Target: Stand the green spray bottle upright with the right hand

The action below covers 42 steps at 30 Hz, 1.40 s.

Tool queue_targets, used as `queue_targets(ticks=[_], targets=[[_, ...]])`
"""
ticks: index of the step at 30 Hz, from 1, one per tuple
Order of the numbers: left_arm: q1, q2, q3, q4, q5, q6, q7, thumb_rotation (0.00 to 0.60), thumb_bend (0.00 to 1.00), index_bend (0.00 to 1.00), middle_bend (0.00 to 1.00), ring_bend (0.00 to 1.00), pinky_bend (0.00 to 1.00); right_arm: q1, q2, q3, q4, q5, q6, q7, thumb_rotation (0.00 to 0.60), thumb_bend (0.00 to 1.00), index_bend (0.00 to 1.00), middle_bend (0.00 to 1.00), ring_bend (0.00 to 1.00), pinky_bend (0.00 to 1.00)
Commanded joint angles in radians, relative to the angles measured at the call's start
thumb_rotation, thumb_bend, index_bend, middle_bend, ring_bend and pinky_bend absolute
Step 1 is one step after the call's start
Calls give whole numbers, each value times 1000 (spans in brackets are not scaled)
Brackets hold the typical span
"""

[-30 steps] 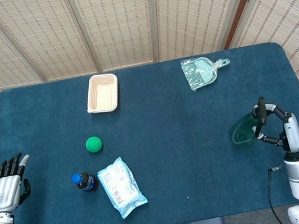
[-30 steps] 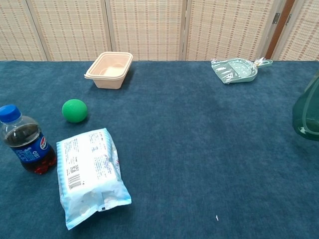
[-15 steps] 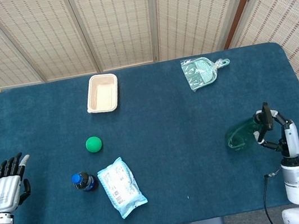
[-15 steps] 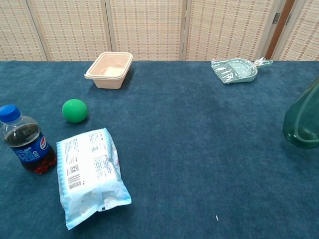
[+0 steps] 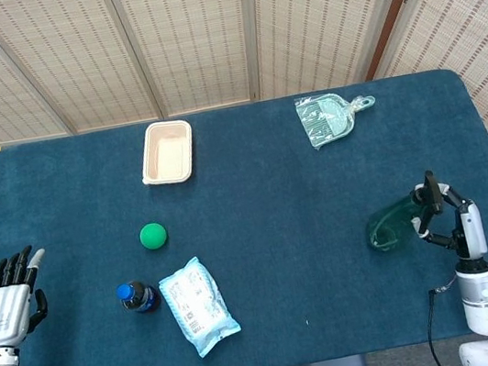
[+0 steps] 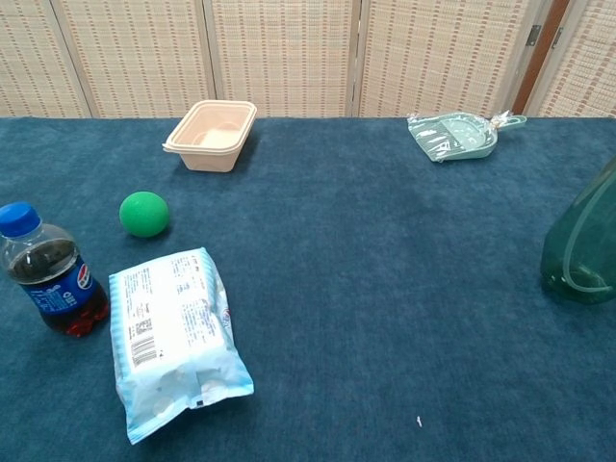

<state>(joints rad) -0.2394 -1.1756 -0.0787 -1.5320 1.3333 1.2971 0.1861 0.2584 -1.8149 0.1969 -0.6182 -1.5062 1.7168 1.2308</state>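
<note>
**One bottle, tilted in your right hand near the right edge**

One thing matters here: the green spray bottle (image 5: 388,226) sits near the right edge of the tabletop (image 5: 283,195), toward the front, and your right hand (image 5: 443,216) has its fingers around the nozzle end. The body leans over to the left, base pointing away from the hand, so it is not yet upright. From the chest view the bottle (image 6: 580,245) shows at the right border with its base low by the cloth, though whether it touches I cannot tell. Holding it by the top makes sense: that lets the heavy base swing down and under as you rotate the wrist.

Your left hand (image 5: 7,304) hovers at the front left corner, empty, fingers straight and close together, well clear of the work.

The rest stays far from your path: the cola bottle (image 5: 138,296), the wipes packet (image 5: 198,305) just beside it, the green ball (image 5: 152,236), the beige tray (image 5: 167,151) and the bagged dustpan (image 5: 328,118) along the back edge. Nothing crowds the spot where the base should land.
</note>
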Motion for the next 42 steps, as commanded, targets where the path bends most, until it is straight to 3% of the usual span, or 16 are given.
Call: queue_targets(ticks=[1,15,34,42], targets=[[0,1,0,-2,0,1,3,600,696,0,0,0,0,2,-11,-2,20,1,-4,16,600,277,426,563,490,544],[5,-9,6,5,-1,4,6,600,696,0,0,0,0,18,-86,-33,147,-17,-14,97,600,278,427,563,491,544],[15,-14,12,-23,9,24,36,600,696,0,0,0,0,-26,-136,-67,212,-30,51,131,600,277,429,563,491,545],[11,-11,11,-38,4,19,58,600,697,0,0,0,0,-19,-139,-59,235,-18,41,153,600,277,430,563,491,544]])
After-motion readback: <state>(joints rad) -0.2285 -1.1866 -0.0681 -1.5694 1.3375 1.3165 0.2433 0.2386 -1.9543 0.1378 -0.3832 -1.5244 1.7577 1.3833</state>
